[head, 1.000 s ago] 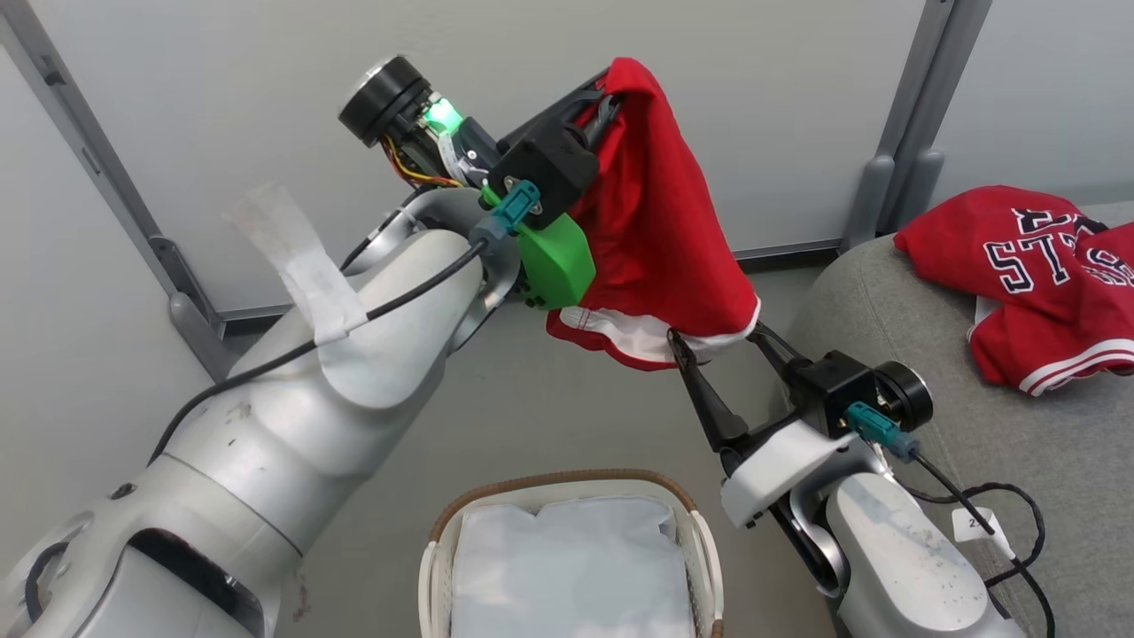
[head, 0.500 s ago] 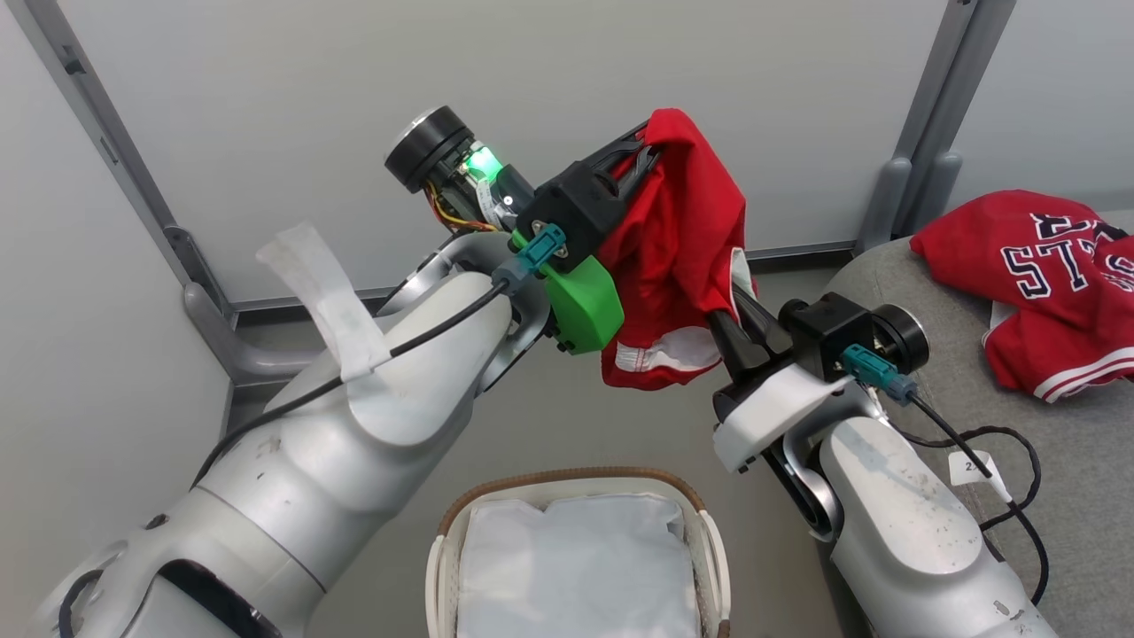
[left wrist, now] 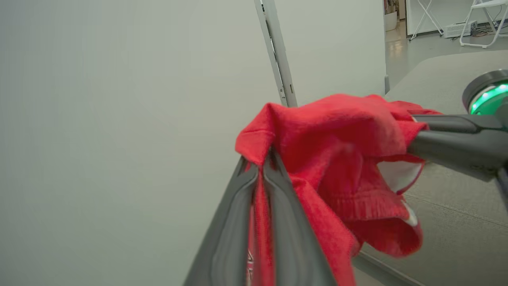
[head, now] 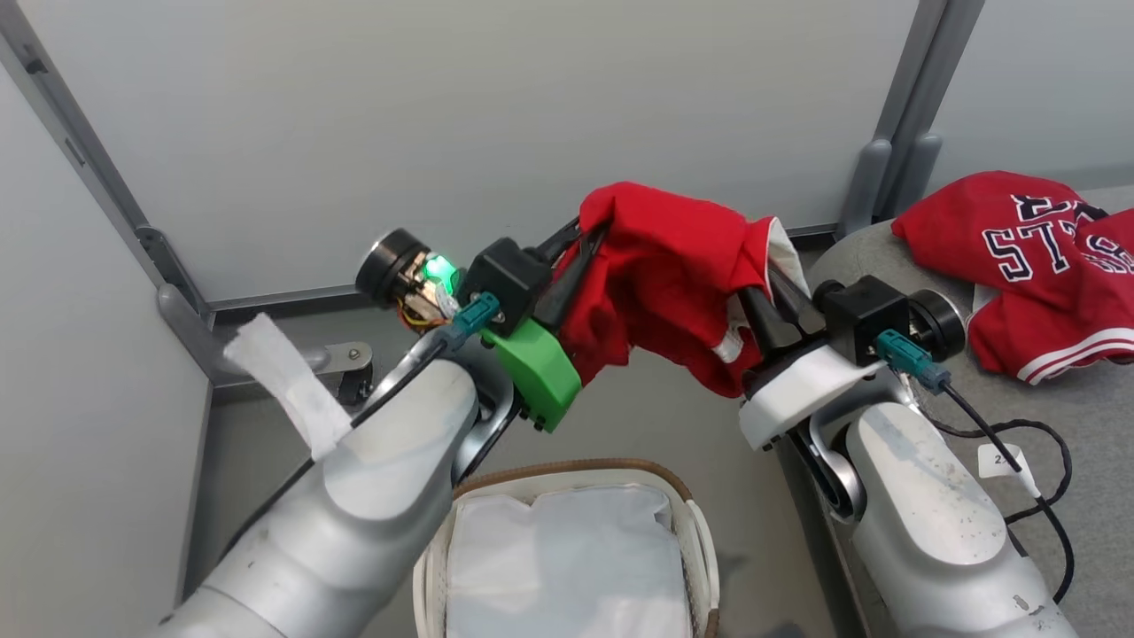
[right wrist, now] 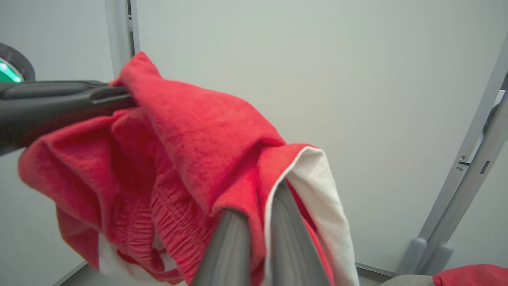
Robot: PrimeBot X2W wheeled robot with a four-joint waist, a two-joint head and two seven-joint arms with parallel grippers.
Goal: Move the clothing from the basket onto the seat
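Note:
A red garment with a white-edged hem (head: 673, 275) hangs in the air between my two grippers, above the floor beyond the basket. My left gripper (head: 592, 235) is shut on its left end, with cloth pinched between the fingers (left wrist: 278, 222). On its right end, at the white hem (right wrist: 317, 190), my right gripper (head: 764, 288) is shut. The other red garment with dark lettering (head: 1036, 257) lies crumpled on the grey seat (head: 1085, 416) at the right. The basket (head: 576, 464) stands below, its white lining (head: 558, 567) showing.
Pale wall panels with grey posts (head: 873, 177) close off the back. A black cable with a white tag (head: 1032, 461) trails from my right wrist over the seat. Grey floor (head: 620, 416) lies between basket and wall.
My right gripper has shut on the garment's hem and risen. The left arm has come down, so the garment now spans both grippers instead of hanging from the left one.

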